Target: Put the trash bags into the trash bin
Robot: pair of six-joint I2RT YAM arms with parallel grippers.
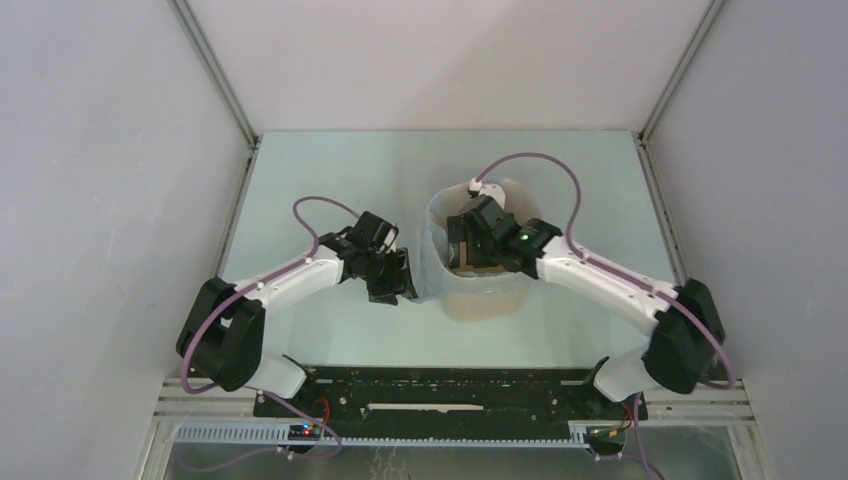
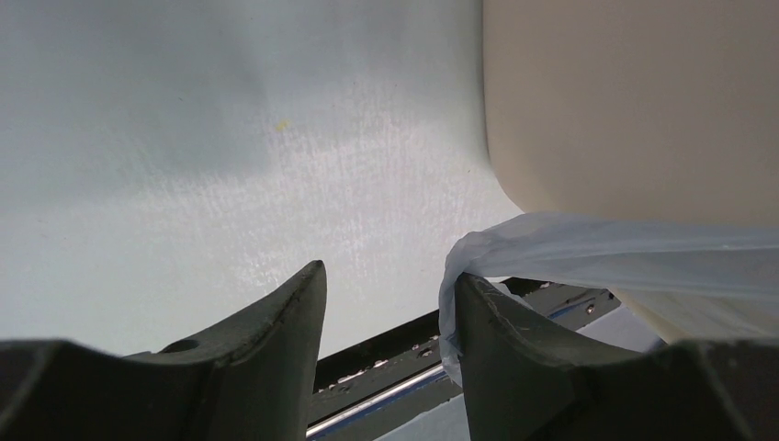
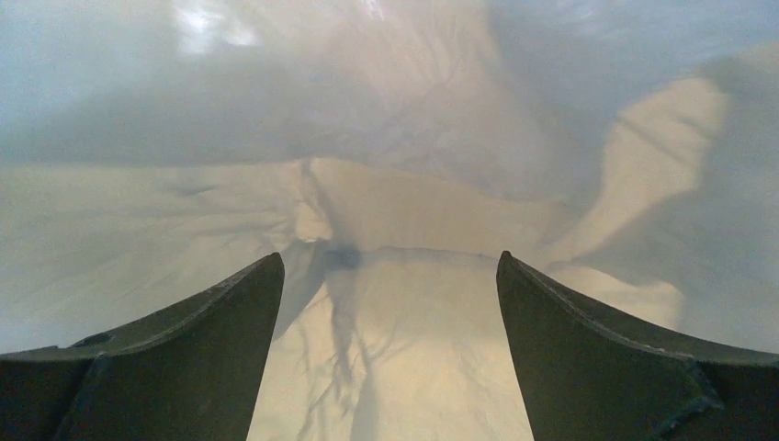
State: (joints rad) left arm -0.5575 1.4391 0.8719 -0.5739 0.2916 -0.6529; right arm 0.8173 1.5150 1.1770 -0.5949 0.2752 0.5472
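Note:
The beige trash bin [image 1: 480, 300] stands mid-table, lined with the pale blue-grey trash bag [image 1: 436, 250], whose film folds over the rim. My right gripper [image 1: 470, 240] is down inside the bin's mouth, jaws open and empty; its wrist view shows wrinkled bag film [image 3: 395, 211] spread against the beige inside. My left gripper [image 1: 398, 280] sits just left of the bin, jaws open. In the left wrist view the bag's edge [image 2: 588, 248] drapes over the right fingertip [image 2: 487, 303], with the bin wall [image 2: 634, 101] behind it. Nothing sits between the left fingers.
The pale green table [image 1: 330, 180] is enclosed by white walls with metal corner posts. A black rail [image 1: 450, 385] runs along the near edge by the arm bases; it also shows in the left wrist view [image 2: 395, 358].

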